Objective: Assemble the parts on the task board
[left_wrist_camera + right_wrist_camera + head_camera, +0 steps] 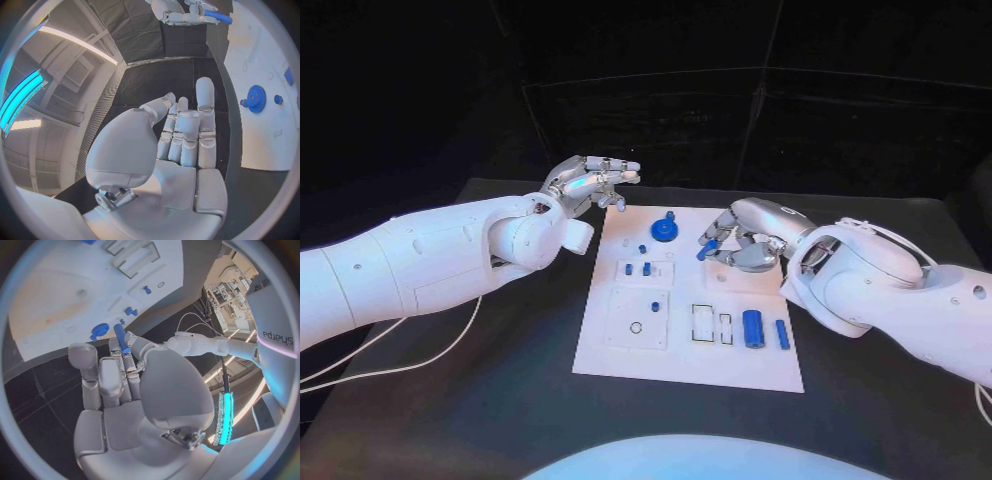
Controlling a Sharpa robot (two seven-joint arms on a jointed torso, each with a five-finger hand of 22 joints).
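Right hand (744,243) over the board's far right part, pinching a short blue peg (710,248) between thumb and fingers. Same peg in the right wrist view (119,337), sticking out past the fingertips, long axis roughly along the fingers and aimed at the board (733,370).

Left hand (593,182) just off the board's far left corner, fingers extended together, holding nothing. Left wrist view confirms: fingers (187,131) held out straight, nothing between them.

Blue gear (665,229) seated near the far edge of the board, between the two hands, just left of the held peg. Gear also seen from the left wrist (255,98). Small blue studs (638,268) standing in the left-middle block. Long blue cylinder (753,328) and a thinner blue bar (782,334) lying flat by the right edge, long axes running near-to-far. Empty rectangular slots (704,322) just left of the cylinder.

Likely step: carrying the peg to its hole. Which hole, cannot tell. Right hand clearly the nearer one to anything on the right half.

Room: open white board under and in front of the right hand. Tightest spot toward the gear. Left hand well clear of that path.
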